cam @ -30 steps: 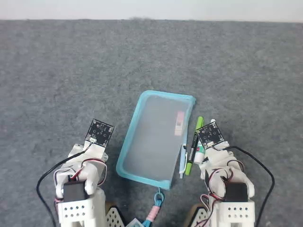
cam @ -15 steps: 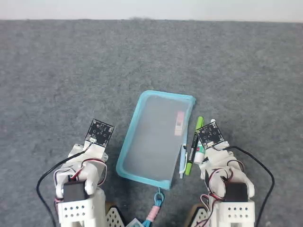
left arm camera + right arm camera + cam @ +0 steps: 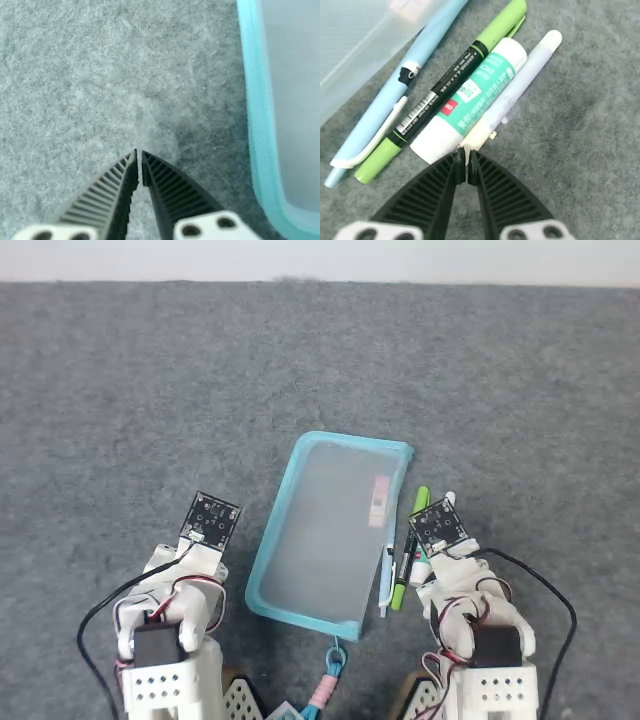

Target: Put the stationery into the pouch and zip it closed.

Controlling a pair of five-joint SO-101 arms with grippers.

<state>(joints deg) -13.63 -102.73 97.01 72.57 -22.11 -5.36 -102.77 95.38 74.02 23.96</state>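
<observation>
A grey, felt-like mat (image 3: 150, 390) runs back to a pale wall (image 3: 320, 260). The left gripper (image 3: 139, 156) hangs just over bare mat, its ribbed jaws pressed together and holding nothing, with the teal edge of the pouch (image 3: 256, 100) just beside it. The right gripper (image 3: 466, 159) is likewise closed and empty, its tips at the near end of a glue stick (image 3: 470, 102). Alongside the glue stick lie a white pen (image 3: 522, 75), a green-and-black marker (image 3: 447, 87) and a light blue pen (image 3: 390, 100), bunched together on the mat against the pouch's right long edge. The translucent pouch lies flat between the two arms, and a teal-and-pink strap (image 3: 327, 680) trails from its near end.
</observation>
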